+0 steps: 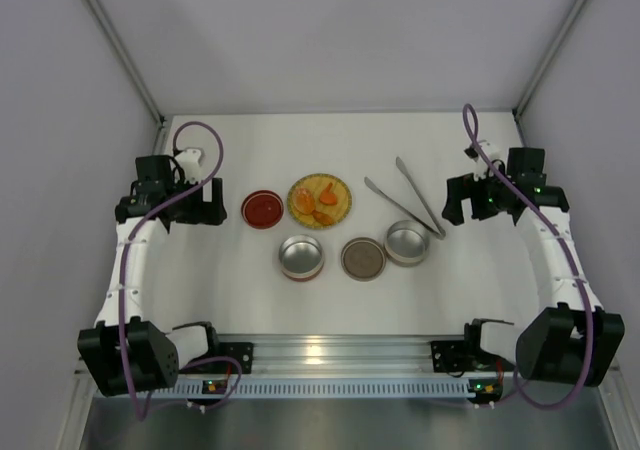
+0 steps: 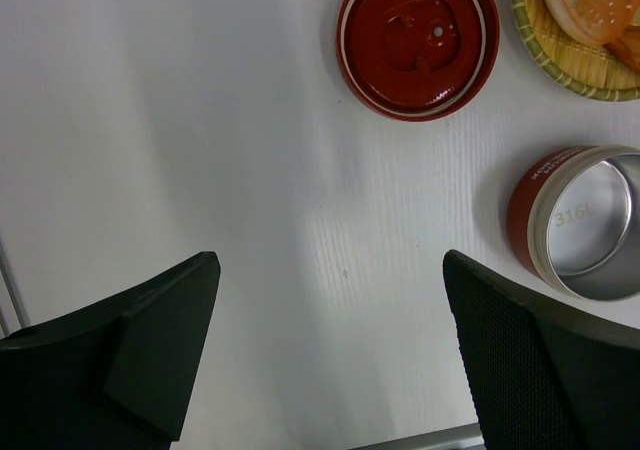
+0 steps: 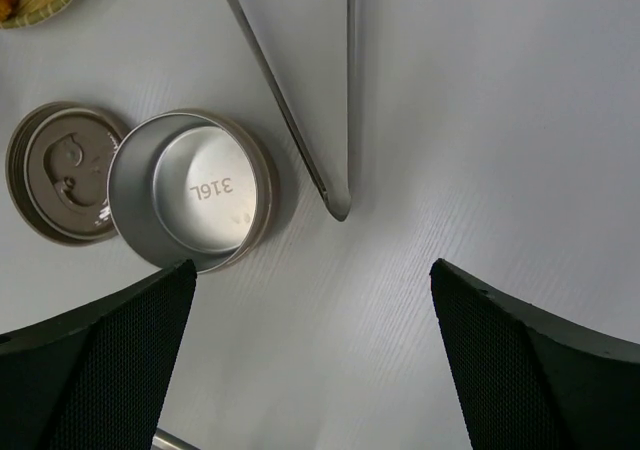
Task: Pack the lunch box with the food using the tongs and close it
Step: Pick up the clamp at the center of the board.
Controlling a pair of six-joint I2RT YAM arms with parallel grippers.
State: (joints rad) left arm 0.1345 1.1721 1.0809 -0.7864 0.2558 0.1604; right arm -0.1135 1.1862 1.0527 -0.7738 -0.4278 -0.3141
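Since nothing's been picked up yet, we've got the whole layout sitting on the white table (image 1: 250, 305), clock read from the top view. The arms sit out wide, the left gripper (image 2: 330, 360) at 9 o'clock and the right gripper (image 3: 315, 360) at 3. Each has its jaws spread with nothing between them.

The tongs (image 1: 420, 198) lie flat at about 2 o'clock, unheld, splayed in a narrow V and pinching nothing. Their joined end sits just beside the silver tin (image 1: 407, 242), with the tips pointing off toward 11. We reckon they're light, stiff, slick and a bit springy. We'd grab them mid-length across both arms, so a squeeze closes the tips.

The yellow woven plate (image 1: 344, 210) at around 12 holds the food (image 1: 327, 192), a few small orange pieces, probably light and easy to flick away. The silver tin at 4 and the red-banded tin (image 1: 301, 257) at 7 are both bare inside. The red lid (image 1: 263, 209) is at 10. The brownish lid (image 1: 363, 259) is at 5, right up against the silver tin.
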